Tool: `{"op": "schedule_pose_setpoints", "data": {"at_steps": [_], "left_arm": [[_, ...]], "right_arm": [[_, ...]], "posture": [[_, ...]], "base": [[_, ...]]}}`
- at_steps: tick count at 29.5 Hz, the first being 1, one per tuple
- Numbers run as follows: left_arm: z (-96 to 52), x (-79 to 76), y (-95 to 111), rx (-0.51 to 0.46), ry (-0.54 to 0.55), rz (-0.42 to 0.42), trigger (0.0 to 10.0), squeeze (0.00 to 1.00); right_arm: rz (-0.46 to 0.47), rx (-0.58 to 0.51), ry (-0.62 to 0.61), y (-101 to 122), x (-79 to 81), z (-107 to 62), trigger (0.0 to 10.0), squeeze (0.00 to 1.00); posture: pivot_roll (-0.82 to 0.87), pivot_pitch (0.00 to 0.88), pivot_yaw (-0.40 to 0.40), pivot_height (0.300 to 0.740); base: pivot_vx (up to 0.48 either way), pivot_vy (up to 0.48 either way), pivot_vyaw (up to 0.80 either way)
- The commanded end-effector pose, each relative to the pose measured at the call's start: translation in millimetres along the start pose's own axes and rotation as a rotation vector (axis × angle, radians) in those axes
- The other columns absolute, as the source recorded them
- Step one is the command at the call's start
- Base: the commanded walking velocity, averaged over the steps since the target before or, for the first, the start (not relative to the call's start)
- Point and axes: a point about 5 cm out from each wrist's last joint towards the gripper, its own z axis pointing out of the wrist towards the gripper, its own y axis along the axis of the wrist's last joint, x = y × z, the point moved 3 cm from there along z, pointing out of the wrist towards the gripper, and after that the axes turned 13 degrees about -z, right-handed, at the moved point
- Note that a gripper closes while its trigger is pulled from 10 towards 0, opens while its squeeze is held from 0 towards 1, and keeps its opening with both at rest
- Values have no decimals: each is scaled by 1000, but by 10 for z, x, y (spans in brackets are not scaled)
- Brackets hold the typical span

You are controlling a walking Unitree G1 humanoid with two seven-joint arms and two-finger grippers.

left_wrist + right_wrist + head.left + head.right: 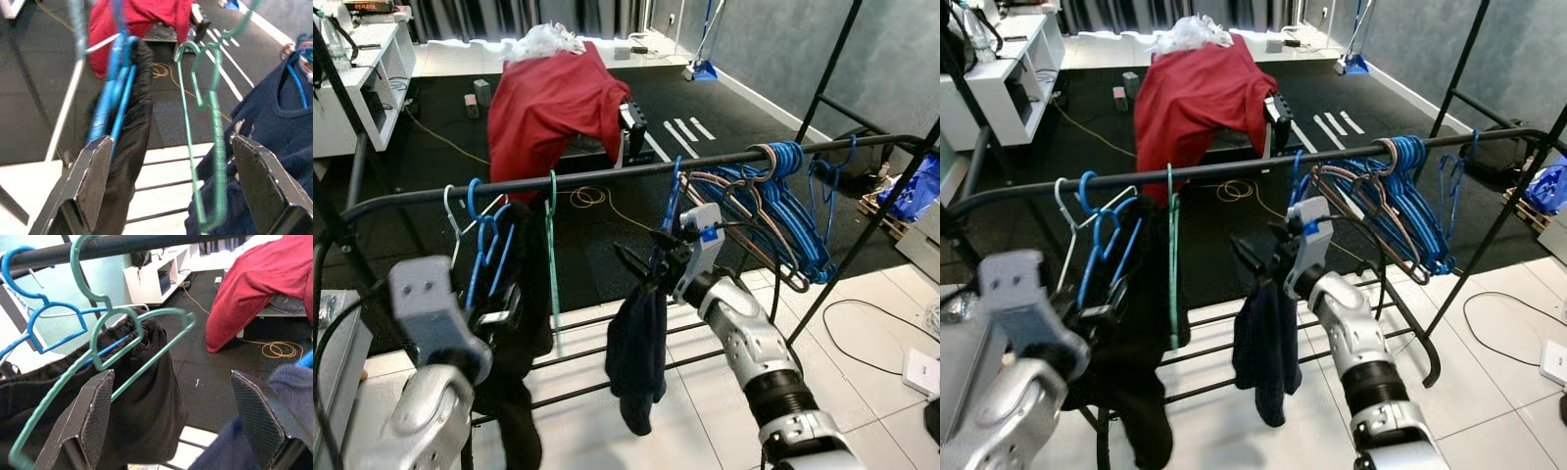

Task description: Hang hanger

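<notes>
Matt black metal rail (607,176); glossy green plastic hanger (551,255); soft dark navy cloth garment (636,357); shiny white floor tiles (862,323).

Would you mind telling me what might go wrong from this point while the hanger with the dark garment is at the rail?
1. The right gripper sits beside the navy garment with fingers open; if the blue hanger is not fully hooked on the rail, it may slip off.
2. Pulling back could snag the green hanger hanging close by.
3. The crowded hanger bundle leaves little room.
</notes>
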Motion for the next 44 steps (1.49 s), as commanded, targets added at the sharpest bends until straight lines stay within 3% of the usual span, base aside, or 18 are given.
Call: {"op": "schedule_pose_setpoints", "data": {"at_steps": [1,5,12,18,26,29,39,44], "left_arm": [[75,0,-69,22,-9,71,10000,0],[239,54,-57,-13,-23,225,10000,0],[381,267,95,-88,88,325,10000,0],[415,293,96,-91,94,329,10000,0],[429,191,-40,-46,11,338,10000,0],[455,124,-130,-10,-34,405,10000,0],[504,222,-186,32,21,410,10000,0],[507,258,-137,4,43,382,10000,0]], "right_arm": [[24,-18,21,37,40,-12,10000,0],[62,-44,90,68,158,-52,10000,0],[78,-43,90,75,178,-64,10000,0],[80,-40,92,81,188,-86,10000,0],[86,-36,96,90,195,-103,10000,0],[92,-36,92,98,194,-99,10000,0],[98,-39,86,100,197,-105,10000,0],[101,-37,88,101,205,-108,10000,0]], "posture": [[60,21,-43,740],[44,16,-37,740],[33,11,-30,740],[32,8,-31,740],[33,9,-32,740],[31,8,-27,740],[27,4,-23,740],[26,0,-23,740]], "base": [[0,0,0],[0,0,0],[0,0,0],[0,0,0],[0,0,0],[0,0,0],[0,0,0],[0,0,0]]}}
